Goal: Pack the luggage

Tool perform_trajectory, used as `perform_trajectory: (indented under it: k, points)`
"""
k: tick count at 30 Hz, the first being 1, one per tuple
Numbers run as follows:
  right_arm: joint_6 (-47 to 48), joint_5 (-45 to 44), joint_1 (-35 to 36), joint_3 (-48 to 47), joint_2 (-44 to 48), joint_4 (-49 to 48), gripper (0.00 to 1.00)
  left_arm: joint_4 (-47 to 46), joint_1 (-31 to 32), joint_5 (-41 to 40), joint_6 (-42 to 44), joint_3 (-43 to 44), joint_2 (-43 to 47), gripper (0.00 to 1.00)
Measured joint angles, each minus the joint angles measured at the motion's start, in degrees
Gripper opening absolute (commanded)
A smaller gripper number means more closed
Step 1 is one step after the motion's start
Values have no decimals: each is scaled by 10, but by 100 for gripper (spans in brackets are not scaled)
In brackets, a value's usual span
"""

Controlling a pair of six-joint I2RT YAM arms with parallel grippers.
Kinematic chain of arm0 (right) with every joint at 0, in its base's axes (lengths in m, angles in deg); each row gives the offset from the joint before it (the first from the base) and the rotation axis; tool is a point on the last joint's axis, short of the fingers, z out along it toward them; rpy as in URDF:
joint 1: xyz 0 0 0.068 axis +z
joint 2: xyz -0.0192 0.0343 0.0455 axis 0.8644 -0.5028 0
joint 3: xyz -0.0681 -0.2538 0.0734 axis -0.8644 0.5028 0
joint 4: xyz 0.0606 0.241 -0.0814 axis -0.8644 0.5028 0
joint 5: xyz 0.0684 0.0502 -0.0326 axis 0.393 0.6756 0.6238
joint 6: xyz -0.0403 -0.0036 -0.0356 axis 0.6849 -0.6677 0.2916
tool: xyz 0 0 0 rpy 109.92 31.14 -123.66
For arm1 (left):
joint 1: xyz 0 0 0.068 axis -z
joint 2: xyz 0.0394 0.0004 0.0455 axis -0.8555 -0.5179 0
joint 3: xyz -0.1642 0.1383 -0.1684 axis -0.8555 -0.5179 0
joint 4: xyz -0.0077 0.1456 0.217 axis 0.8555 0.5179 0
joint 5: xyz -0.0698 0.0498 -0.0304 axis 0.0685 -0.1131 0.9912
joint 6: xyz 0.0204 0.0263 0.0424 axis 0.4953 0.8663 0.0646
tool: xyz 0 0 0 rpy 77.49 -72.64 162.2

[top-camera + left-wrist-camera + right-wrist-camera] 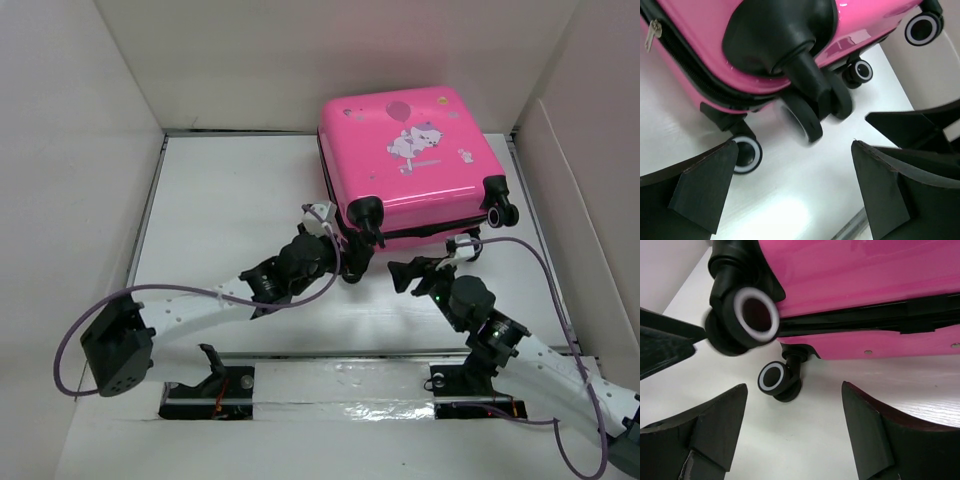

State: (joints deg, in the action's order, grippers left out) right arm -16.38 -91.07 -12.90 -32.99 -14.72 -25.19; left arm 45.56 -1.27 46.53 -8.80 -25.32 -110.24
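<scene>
Plainly, your small bright-pink hard-shell suitcase [410,150] with its cartoon print lay flat and closed at the upper right of the overhead frame. Its printed shell faced up on the white counter [230,190], and its wheeled end was turned toward the arms. That put the casters where both arms could reach them.

Your left claw [794,145] stood spread wide with nothing between its fingers. In its own view a black caster wheel [802,122] sat just beyond the fingertips at centre frame, blurred, which I read as spinning.

Your right claw [794,386] was likewise wide apart and empty, aimed at the same end from the other side. A white-ringed caster [756,315] loomed at its upper left, and the black zipper trim [865,317] ran across the upper right.

The trim looked shut along the visible stretch, so I judged the packing near done. The open claws suited leaving the case to rest on its own. Whether anything was inside, you couldn't tell.
</scene>
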Motion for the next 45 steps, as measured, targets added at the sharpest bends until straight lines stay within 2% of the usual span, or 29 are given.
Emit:
perform_trajectory:
  k: [6,9,12,15,16,19,24,25,27,28,29,30,32,34,35,36,37,38,45]
  points:
    - [3,4,-5,-4,13,33,83,-7,-11,6,14,94,-118,97]
    - [6,9,-5,-4,15,44,83,-14,-23,22,13,111,-160,93]
    - [8,10,-5,-4,25,53,83,-16,-28,30,10,112,-185,82]
    - [9,10,-5,-4,40,60,83,-23,-28,34,3,112,-189,53]
    - [9,10,-5,-3,45,60,83,-30,-26,37,-1,112,-190,28]
    - [10,11,-8,-2,55,60,83,-43,-24,35,-7,111,-190,0]
    - [12,10,-9,-2,56,63,83,-83,-32,30,-17,70,-166,0]
    - [12,9,-9,-2,56,66,80,-90,-39,28,-19,49,-146,0]
    - [15,2,-9,-1,55,76,68,-100,-54,13,-18,10,-99,0]
    - [16,-2,-10,0,54,78,53,-98,-66,5,-17,-6,-75,0]
    - [18,-6,-12,1,53,79,17,-92,-77,-2,-15,-22,-51,0]
    - [20,-9,-16,3,52,79,11,-84,-90,-10,-14,-38,-28,0]
    - [17,-17,-23,9,49,78,7,-65,-112,-14,-10,-65,17,0]
    - [19,-19,-27,18,48,71,7,-43,-133,-7,-7,-86,61,0]
    - [20,-18,-28,24,47,64,13,-35,-144,4,-7,-95,79,0]
    - [21,-14,-30,30,47,56,21,-28,-156,17,-7,-103,94,0]
    - [21,-12,-31,35,47,49,38,-23,-169,29,-7,-109,105,0]
    - [16,-9,-31,42,47,42,43,-20,-180,38,-7,-112,111,0]
    - [-51,-34,-31,57,93,76,59,-15,-204,76,-13,-112,116,0]
